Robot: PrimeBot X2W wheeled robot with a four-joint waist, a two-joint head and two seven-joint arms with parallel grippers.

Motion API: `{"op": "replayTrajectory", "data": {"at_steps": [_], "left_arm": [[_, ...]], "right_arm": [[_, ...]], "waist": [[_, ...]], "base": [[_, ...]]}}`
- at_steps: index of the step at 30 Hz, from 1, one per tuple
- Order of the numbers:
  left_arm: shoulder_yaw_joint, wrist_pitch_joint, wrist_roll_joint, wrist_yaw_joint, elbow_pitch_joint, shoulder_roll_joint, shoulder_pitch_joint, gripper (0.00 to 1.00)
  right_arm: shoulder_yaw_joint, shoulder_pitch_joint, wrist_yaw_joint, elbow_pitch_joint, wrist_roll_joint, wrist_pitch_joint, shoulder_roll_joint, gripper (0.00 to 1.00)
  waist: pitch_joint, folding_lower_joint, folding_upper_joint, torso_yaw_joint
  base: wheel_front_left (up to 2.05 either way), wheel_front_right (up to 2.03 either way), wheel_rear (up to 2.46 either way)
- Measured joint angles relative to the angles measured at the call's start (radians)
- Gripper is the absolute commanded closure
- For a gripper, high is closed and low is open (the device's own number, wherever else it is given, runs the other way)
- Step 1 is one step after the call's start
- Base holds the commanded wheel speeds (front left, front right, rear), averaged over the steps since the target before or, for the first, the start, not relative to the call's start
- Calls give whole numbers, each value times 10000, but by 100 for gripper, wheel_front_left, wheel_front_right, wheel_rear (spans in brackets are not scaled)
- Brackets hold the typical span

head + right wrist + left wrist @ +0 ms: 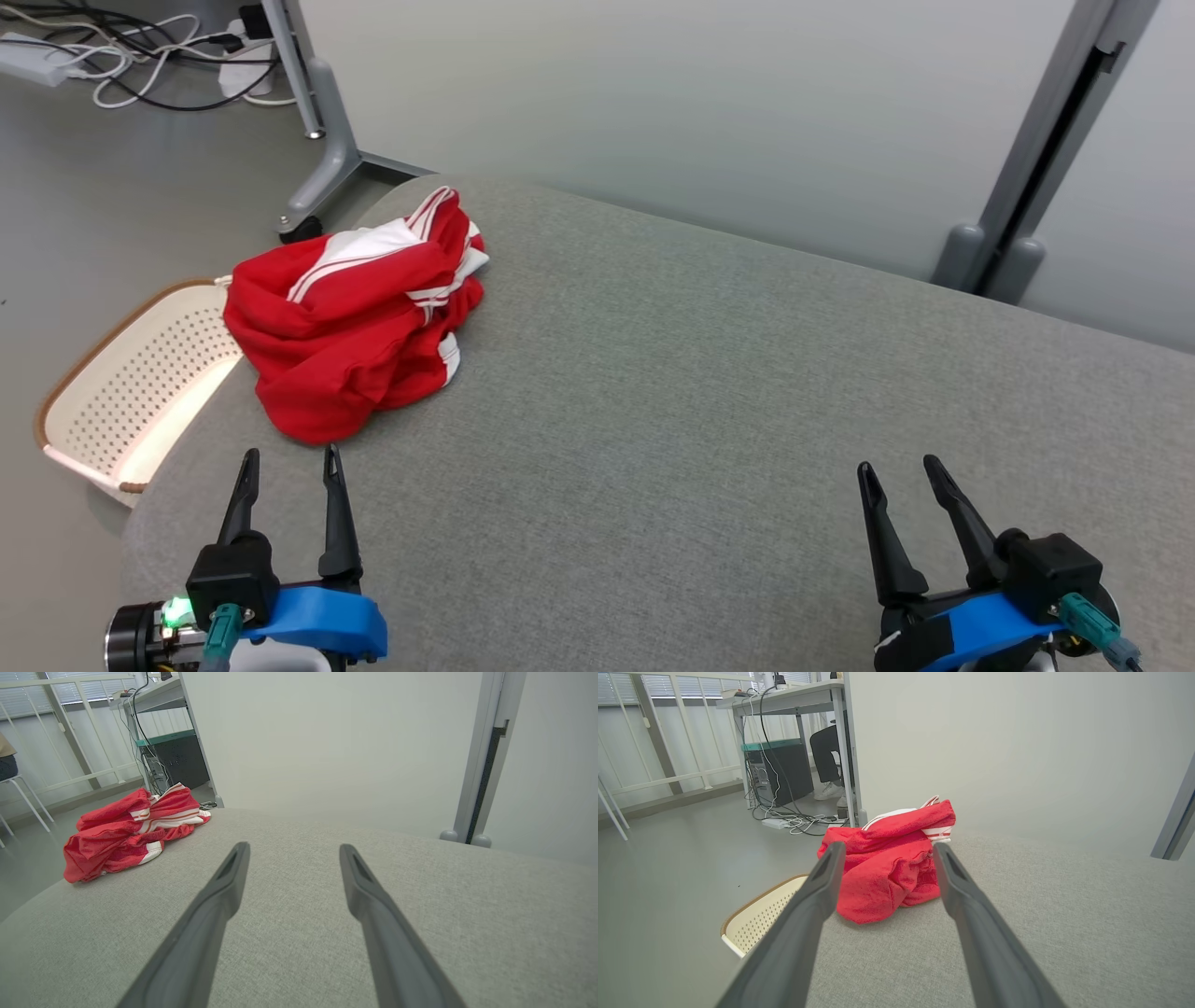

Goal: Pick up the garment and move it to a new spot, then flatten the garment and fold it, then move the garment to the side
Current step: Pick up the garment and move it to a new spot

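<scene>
A crumpled red garment [359,317] with white stripes lies in a heap at the far left of the grey fabric table [709,401], close to its left edge. My left gripper [291,455] stands open just in front of the heap, its fingertips short of the cloth and nothing between them. In the left wrist view the garment [889,870] sits straight ahead between the two spread fingers [817,896]. My right gripper [898,463] is open and empty over bare table at the lower right. From the right wrist the garment [131,833] appears far off at the left.
A cream perforated basket [131,383] with a brown rim stands on the floor against the table's left edge, beside the garment. Behind are a desk leg on casters [313,177], floor cables [140,56] and a pale partition wall with a grey post [1036,159]. A seated person's legs [826,760] show under a desk.
</scene>
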Motion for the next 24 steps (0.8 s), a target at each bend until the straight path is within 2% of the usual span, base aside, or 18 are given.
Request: {"op": "replayTrajectory", "data": {"at_steps": [11,24], "left_arm": [[107,0,4,-23,-12,42,112,0],[380,0,-123,-90,186,84,-133,0]], "right_arm": [[79,-2,0,59,38,0,0,0],[255,-132,0,42,-104,0,-2,0]], "waist": [[8,0,0,393],[279,0,0,-30]], "base": [[0,0,0],[0,0,0]]}}
